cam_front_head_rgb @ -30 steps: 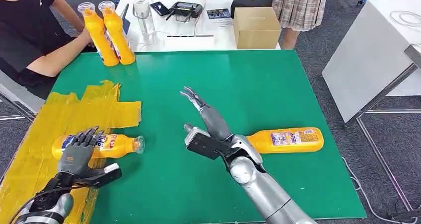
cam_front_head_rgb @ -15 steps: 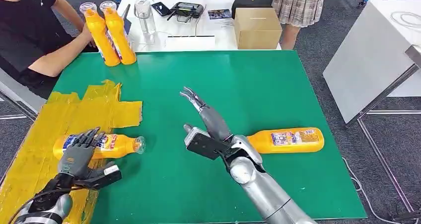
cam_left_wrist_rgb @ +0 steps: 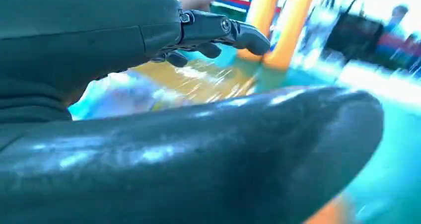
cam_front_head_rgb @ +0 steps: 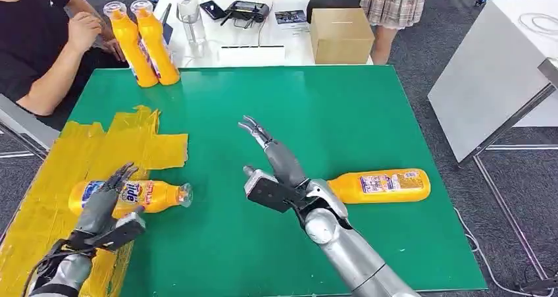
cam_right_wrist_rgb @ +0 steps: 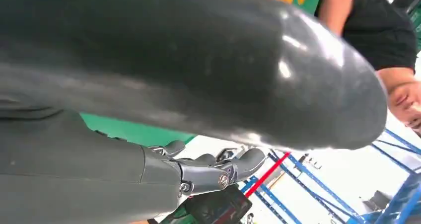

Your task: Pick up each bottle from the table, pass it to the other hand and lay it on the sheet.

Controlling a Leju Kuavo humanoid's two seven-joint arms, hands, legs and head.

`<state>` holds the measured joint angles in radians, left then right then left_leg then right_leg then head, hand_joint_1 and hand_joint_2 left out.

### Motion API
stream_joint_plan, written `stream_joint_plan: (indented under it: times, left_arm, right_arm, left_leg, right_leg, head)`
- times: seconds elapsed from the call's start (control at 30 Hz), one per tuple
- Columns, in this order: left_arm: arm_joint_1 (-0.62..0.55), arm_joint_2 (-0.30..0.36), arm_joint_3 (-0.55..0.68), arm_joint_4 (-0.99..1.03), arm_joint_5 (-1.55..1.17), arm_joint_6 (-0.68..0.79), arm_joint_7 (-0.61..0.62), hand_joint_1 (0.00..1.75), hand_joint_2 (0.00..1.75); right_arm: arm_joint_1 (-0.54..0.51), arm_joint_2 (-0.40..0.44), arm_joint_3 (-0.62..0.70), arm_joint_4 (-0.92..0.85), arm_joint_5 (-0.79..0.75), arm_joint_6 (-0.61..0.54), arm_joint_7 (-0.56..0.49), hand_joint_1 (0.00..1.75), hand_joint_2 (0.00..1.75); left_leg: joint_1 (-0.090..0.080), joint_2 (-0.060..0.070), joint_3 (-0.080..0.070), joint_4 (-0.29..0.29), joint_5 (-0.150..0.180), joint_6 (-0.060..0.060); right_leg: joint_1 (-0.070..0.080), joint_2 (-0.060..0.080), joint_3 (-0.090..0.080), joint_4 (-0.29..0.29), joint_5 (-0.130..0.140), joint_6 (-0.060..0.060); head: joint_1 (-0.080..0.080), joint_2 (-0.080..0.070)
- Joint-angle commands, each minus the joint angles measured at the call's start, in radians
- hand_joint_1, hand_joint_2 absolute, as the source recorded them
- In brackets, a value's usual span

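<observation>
The left hand (cam_front_head_rgb: 105,208) reaches in from the near left corner, over the yellow sheet (cam_front_head_rgb: 85,159). Its fingers (cam_front_head_rgb: 122,178) are stretched forward and apart, the tips reaching past the far edge of a bottle (cam_front_head_rgb: 148,195) that lies on its side on the sheet, cap toward the middle of the tabletop (cam_front_head_rgb: 342,112). The hand holds nothing and is well above the bottle. In the left wrist view the thumb (cam_left_wrist_rgb: 198,154) is a thick dark shape across the picture and the fingers (cam_left_wrist_rgb: 223,33) are slightly bent above it, with nothing between them.

The right arm comes up from the near edge toward the middle of the green tabletop. The right hand (cam_front_head_rgb: 279,162) is raised with the palm turned sideways, fingers (cam_front_head_rgb: 256,131) extended forward and a little curled at the tips, apart and holding nothing. The right wrist view also shows the fingers (cam_right_wrist_rgb: 213,167) loose, with nothing held.

A second bottle (cam_front_head_rgb: 381,185) lies on its side on the tabletop just beside the right forearm, on its right. Two more bottles (cam_front_head_rgb: 145,43) stand upright together at the far left corner, next to a person in black (cam_front_head_rgb: 39,40). Behind the green tabletop a white table carries a box (cam_front_head_rgb: 340,35).
</observation>
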<state>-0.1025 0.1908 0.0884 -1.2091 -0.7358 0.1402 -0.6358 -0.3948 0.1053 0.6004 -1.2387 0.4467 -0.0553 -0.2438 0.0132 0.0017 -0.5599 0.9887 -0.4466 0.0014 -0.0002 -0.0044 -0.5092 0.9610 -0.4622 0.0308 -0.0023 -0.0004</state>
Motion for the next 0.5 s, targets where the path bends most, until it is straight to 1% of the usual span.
stream_joint_plan:
  times: [0.03, 0.07, 0.2, 0.33, 0.37, 0.4, 0.43, 0.5]
  left_arm:
    - [-0.055, -0.163, 0.228, -0.165, 0.346, -0.260, -0.043, 0.00, 0.00]
    - [-0.057, -0.166, 0.235, -0.168, 0.378, -0.288, -0.040, 0.00, 0.00]
    - [-0.038, -0.224, 0.266, -0.220, 0.581, -0.455, 0.012, 0.00, 0.00]
    - [0.034, -0.271, 0.222, -0.307, 0.674, -0.506, 0.049, 0.00, 0.00]
    - [0.048, -0.278, 0.213, -0.319, 0.687, -0.506, 0.052, 0.00, 0.00]
    - [0.065, -0.284, 0.206, -0.332, 0.702, -0.507, 0.052, 0.00, 0.00]
    - [0.072, -0.285, 0.201, -0.338, 0.705, -0.504, 0.051, 0.00, 0.00]
    - [0.072, -0.285, 0.201, -0.338, 0.705, -0.504, 0.051, 0.00, 0.00]
  right_arm:
    - [-0.023, 0.000, -0.009, 0.051, 0.013, -0.003, -0.004, 0.00, 0.00]
    - [-0.023, 0.000, -0.010, 0.051, 0.014, -0.004, -0.005, 0.00, 0.00]
    - [0.003, -0.021, -0.021, 0.017, 0.030, -0.021, -0.009, 0.00, 0.00]
    - [0.069, -0.095, -0.053, -0.095, 0.043, -0.033, -0.012, 0.00, 0.00]
    - [0.082, -0.121, -0.057, -0.120, 0.059, -0.031, -0.009, 0.00, 1.75]
    - [0.105, -0.148, -0.072, -0.149, 0.074, -0.032, -0.005, 0.00, 1.75]
    - [0.116, -0.155, -0.083, -0.160, 0.078, -0.027, -0.007, 0.00, 1.75]
    - [0.116, -0.155, -0.083, -0.160, 0.078, -0.027, -0.007, 0.00, 1.75]
  left_leg:
    - [0.000, -0.001, -0.001, 0.000, 0.000, 0.001]
    - [0.000, -0.002, -0.001, 0.001, 0.000, 0.001]
    - [0.000, -0.002, -0.001, 0.000, 0.000, 0.001]
    - [0.000, -0.003, -0.001, 0.000, 0.000, 0.001]
    - [0.000, -0.004, -0.001, 0.000, 0.000, 0.001]
    - [-0.001, -0.003, -0.001, 0.000, 0.000, 0.001]
    - [-0.001, -0.003, 0.000, -0.001, -0.001, 0.002]
    - [-0.002, -0.003, -0.002, 0.000, 0.000, 0.001]
  right_leg:
    - [0.000, -0.001, 0.000, 0.000, 0.000, 0.000]
    - [0.000, -0.001, 0.000, 0.000, 0.000, 0.000]
    - [0.000, -0.001, -0.001, -0.001, 0.000, 0.000]
    - [0.000, -0.003, 0.000, -0.002, 0.000, 0.001]
    - [0.000, -0.003, 0.000, -0.002, -0.001, 0.001]
    - [-0.001, -0.002, 0.000, -0.001, 0.000, 0.001]
    - [-0.001, -0.003, 0.001, -0.002, -0.001, 0.001]
    - [-0.001, -0.002, -0.001, -0.001, -0.001, 0.001]
  head:
    - [0.000, 0.000]
    - [0.000, 0.000]
    - [0.000, 0.000]
    - [0.000, 0.000]
    - [0.000, 0.000]
    - [0.000, 0.000]
    - [0.000, 0.000]
    - [0.000, 0.000]
